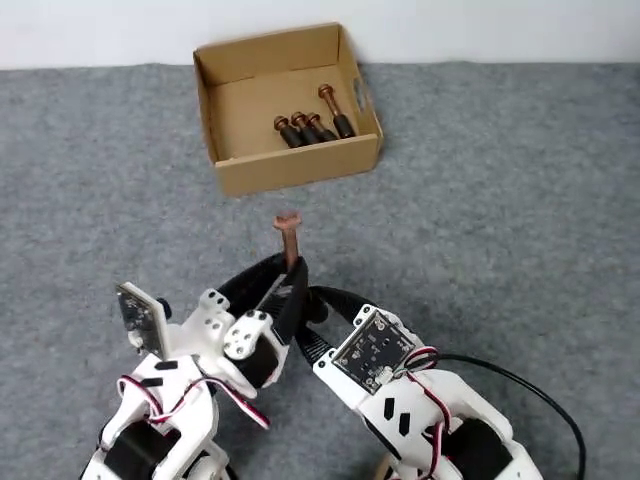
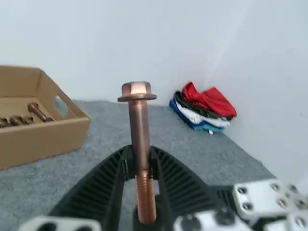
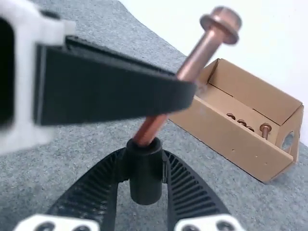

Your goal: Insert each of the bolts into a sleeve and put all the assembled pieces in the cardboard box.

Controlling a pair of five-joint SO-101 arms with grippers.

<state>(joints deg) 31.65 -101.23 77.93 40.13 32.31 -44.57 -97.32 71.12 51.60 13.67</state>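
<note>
A copper bolt [image 2: 139, 144] stands head-up, with my left gripper [image 2: 139, 168] shut on its shaft. In the high view the bolt [image 1: 288, 240] sits just in front of the cardboard box [image 1: 300, 165], and the left gripper [image 1: 292, 283] is below its head. My right gripper [image 3: 144, 180] is shut on a black sleeve [image 3: 144, 168], and the bolt [image 3: 202, 48] enters the sleeve's top at a tilt. A left gripper finger [image 3: 110, 91] crosses in front of the bolt. The right gripper [image 1: 316, 304] sits close beside the left. Several assembled pieces [image 1: 312, 122] lie in the box.
The cardboard box [image 3: 231, 139] stands against the white wall, with handle cut-outs in its sides [image 2: 60, 106]. A pile of folded clothes [image 2: 202, 106] lies in the room's corner. Grey carpet [image 1: 500, 220] covers the table around the arms.
</note>
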